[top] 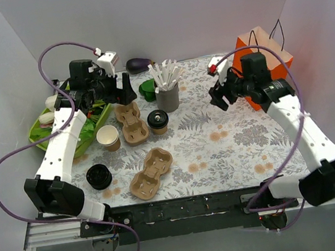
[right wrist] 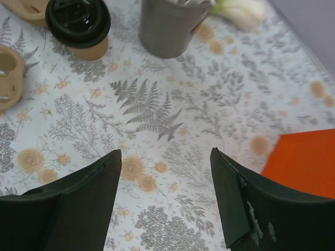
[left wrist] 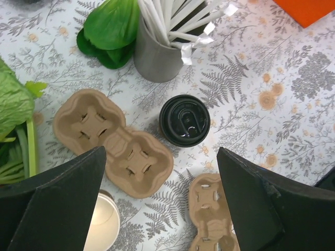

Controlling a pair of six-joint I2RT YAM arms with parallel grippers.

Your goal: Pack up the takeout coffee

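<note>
The takeout coffee [top: 157, 122], a small kraft cup with a black lid, stands mid-table beside a pulp carrier tray [top: 131, 123]. It shows in the left wrist view [left wrist: 184, 120] and the right wrist view [right wrist: 78, 24]. The orange paper bag [top: 265, 57] stands at the back right, its corner in the right wrist view [right wrist: 303, 164]. My left gripper [top: 124, 89] is open and empty, high above the tray and cup [left wrist: 159, 196]. My right gripper [top: 218, 98] is open and empty, hovering left of the bag [right wrist: 165, 196].
A grey cup of white sticks [top: 167, 94] stands behind the coffee. A second carrier tray [top: 151, 174], an open lidless paper cup [top: 108, 137] and a loose black lid [top: 99, 176] lie near front left. A green tray of vegetables [top: 49, 126] is at left, an aubergine [top: 138, 64] at back.
</note>
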